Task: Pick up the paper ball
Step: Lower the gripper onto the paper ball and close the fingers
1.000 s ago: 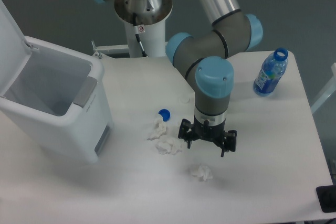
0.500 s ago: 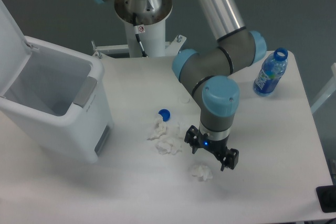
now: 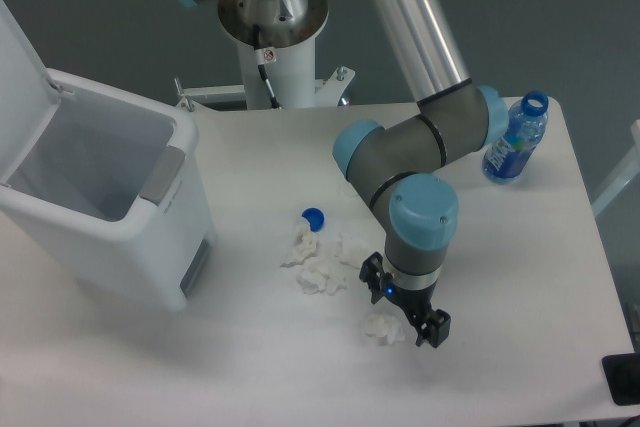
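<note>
Open-jawed, my gripper [image 3: 402, 311] hangs low over the paper ball [image 3: 381, 327], one finger on either side of it. From this view I cannot tell whether the fingers touch it. Taking the ball as my landmark and going by size: the white table [image 3: 500, 277] lies under it. The bin [image 3: 100, 197] stands well to its left, with its lid raised. I see the arm [image 3: 420, 217] rising directly above and behind it. The blue water bottle [image 3: 515, 139] stands capped, far up and to the right near the table edge. Two flatter paper wads [image 3: 315, 269] lie just up and to the left, and the blue cap [image 3: 314, 217] sits beyond them.
</note>
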`<state>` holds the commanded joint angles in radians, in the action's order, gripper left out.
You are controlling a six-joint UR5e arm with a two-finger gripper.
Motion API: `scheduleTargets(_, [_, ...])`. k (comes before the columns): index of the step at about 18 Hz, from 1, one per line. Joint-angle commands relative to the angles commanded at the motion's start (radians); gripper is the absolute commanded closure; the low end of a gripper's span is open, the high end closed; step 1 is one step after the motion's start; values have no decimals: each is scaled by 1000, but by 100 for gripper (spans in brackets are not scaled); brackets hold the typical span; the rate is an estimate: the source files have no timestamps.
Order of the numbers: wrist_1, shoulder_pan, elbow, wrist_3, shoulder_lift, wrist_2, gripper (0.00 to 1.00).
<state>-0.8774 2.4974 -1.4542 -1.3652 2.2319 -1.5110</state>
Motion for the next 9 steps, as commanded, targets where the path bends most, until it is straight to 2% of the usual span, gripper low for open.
scheduleTargets(9, [0,-23,-9,3,15,-2,3])
